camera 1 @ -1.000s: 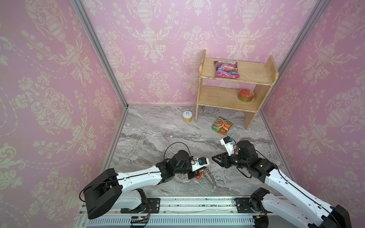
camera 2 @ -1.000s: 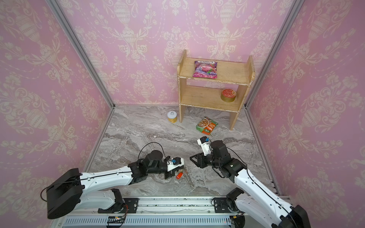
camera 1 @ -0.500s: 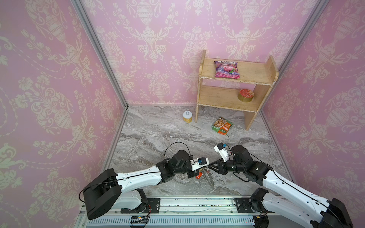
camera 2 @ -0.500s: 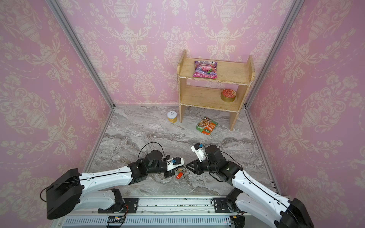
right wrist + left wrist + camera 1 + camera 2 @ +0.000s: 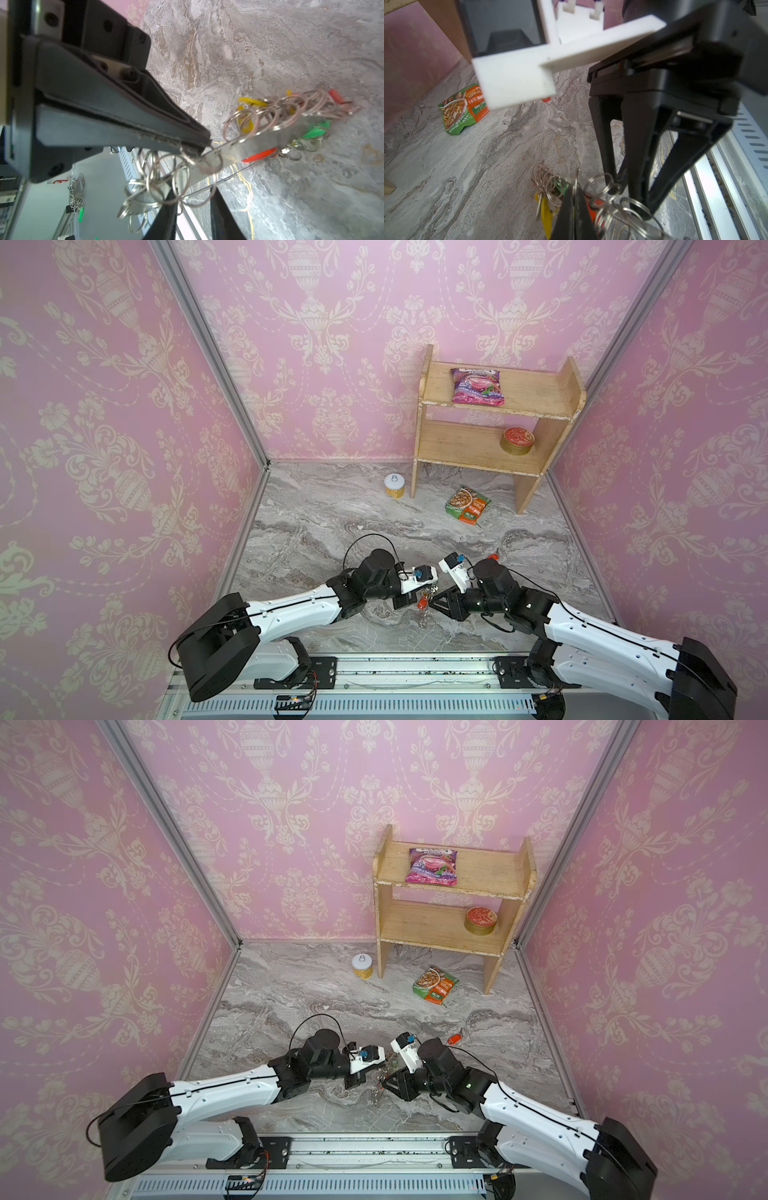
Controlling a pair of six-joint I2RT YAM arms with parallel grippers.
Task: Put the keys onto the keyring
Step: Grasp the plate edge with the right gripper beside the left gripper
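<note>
The keyring point(image 5: 276, 112) is hanging at the front middle of the worktop point(image 5: 332, 510). Its chain of silver rings is drooping from the left claw point(image 5: 573, 193), which is clenching one ring edge-on between closed tips. A yellow-tagged key point(image 5: 247, 126), a green-tagged key point(image 5: 315, 129) and a red-tagged key point(image 5: 259, 154) are riding on the chain already. Whether its lower end is resting on the marble I cannot tell. The right claw point(image 5: 194, 199) is reaching in tip to tip, jaws standing partly apart with a ring lying between them; whether it is pinching that ring I cannot tell.

That thin pinch is looking like the weak point: a tug from the right claw would probably be twisting the ring out of the left tips and dropping the whole bunch. Loose rings are crowding both sets of tips, so a closing jaw is likely to be catching the wrong ring, or two at once. With the claws working nearly touching, a small overshoot is risking a knock.

An orange-tagged key point(image 5: 493, 557) is lying loose behind the right arm, well apart from the chain, so fetching it is calling for a backward reach.

The metal rail point(image 5: 415, 672) is running near along the front edge, and a dropped chain could be sliding off that way. Toward the wooden shelf point(image 5: 478, 443) the marble is lying open, with the soup packet point(image 5: 468, 504) and small can point(image 5: 395, 486) well apart.
</note>
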